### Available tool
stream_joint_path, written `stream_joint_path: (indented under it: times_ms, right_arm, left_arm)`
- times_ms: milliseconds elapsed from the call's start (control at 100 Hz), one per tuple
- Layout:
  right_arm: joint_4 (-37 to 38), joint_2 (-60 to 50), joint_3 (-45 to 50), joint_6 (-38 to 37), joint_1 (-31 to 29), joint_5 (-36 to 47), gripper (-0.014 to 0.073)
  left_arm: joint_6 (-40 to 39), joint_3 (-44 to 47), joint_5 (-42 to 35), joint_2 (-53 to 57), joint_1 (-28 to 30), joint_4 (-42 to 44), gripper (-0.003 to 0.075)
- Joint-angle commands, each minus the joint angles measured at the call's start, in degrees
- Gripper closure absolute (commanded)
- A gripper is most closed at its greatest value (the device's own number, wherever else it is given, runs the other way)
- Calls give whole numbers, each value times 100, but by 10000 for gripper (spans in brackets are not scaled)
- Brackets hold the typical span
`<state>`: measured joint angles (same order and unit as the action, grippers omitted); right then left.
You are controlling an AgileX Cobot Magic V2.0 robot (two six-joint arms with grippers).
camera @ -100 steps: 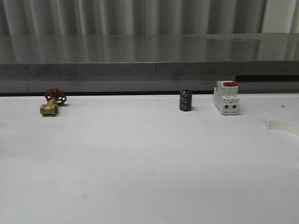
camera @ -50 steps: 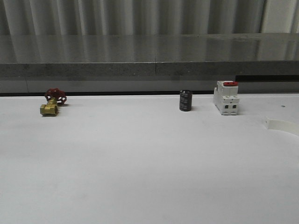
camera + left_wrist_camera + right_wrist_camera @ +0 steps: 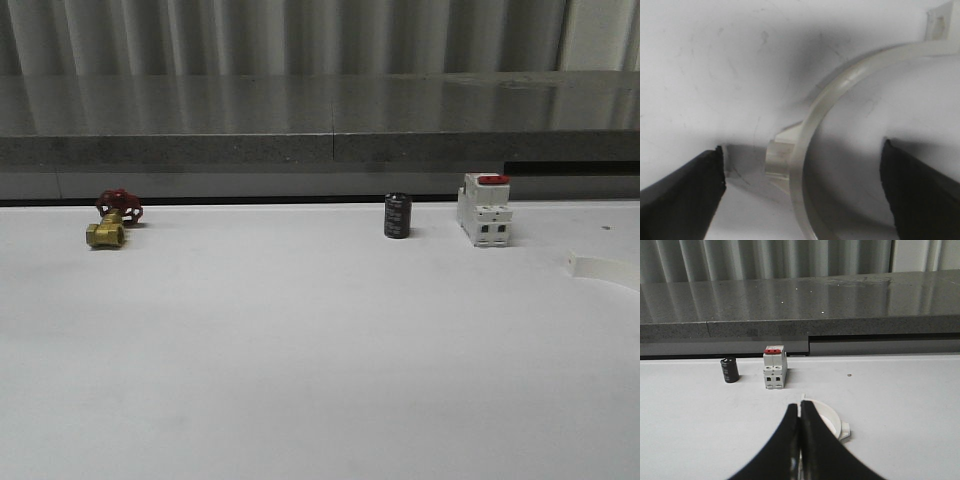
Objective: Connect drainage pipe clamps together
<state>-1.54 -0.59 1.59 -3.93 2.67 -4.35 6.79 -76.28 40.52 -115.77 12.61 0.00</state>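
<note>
One drainage pipe clamp, a white curved band with a small tab, lies on the white table between the fingers of my left gripper. That gripper is open, its dark fingers wide on either side and not touching the band. The other clamp half lies on the table just beyond my right gripper, whose black fingers are pressed together with nothing seen held. In the front view this half shows at the right edge, cut off by the frame.
A white breaker with a red switch and a black cylinder stand at the back right. A brass valve with a red handle sits at the back left. A grey ledge runs behind the table.
</note>
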Motion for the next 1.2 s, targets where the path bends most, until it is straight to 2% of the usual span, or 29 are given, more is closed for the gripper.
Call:
stream_joint_path:
  times_ms: [0, 110, 160, 230, 300, 590, 730, 960, 1190]
  right_arm:
    - [1, -114, -92, 49, -35, 499, 662]
    - [1, -114, -92, 49, -35, 499, 662]
    - [1, -114, -92, 49, -35, 499, 662]
    - [1, -114, -92, 49, -35, 499, 662]
    - [1, -114, -92, 49, -35, 499, 662]
    - [1, -114, -92, 49, -35, 499, 662]
    - [1, -114, -92, 49, -35, 499, 662]
    - [1, -114, -92, 49, -35, 499, 662]
    - [1, -114, -92, 49, -35, 499, 662]
  left_arm:
    - [10, -150, -129, 259, 11, 0, 279]
    - [10, -150, -129, 271, 11, 0, 512]
    - [10, -150, -129, 291, 11, 0, 595]
    - [10, -150, -118, 345, 11, 0, 683]
    - [10, -150, -129, 457, 0, 0, 734]
    - [-67, -150, 355, 1251, -231, -164, 739]
    - [-712, -139, 765, 1605, -638, -254, 739]
    - [-1567, -70, 778, 1713, -1982, -254, 739]
    - [-2626, -33, 81, 1432, -3230, -254, 739]
